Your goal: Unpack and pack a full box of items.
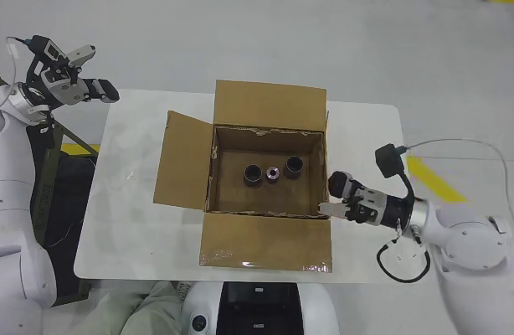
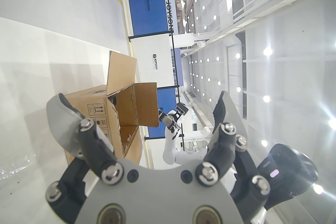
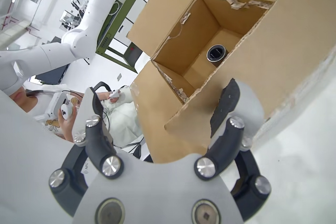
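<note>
- Right gripper point(image 1: 335, 198), your nearer tool, hangs empty with its fingers spread, just outside the right-hand wall of the open brown cardboard box point(image 1: 269, 107).
- Over that wall, two small dark upright cylinders point(image 1: 273, 173) and a small pinkish round item between them stand in a row on the box floor. I judge you'd have to come down on them from above.
- Left gripper point(image 1: 88, 84), also spread and empty, sits well beyond the box's opposite side.

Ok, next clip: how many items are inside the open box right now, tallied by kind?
Dark round containers: 2, one and another
Small pinkish round item: 1, standing between them
Total inside the cardboard box: 3
</note>
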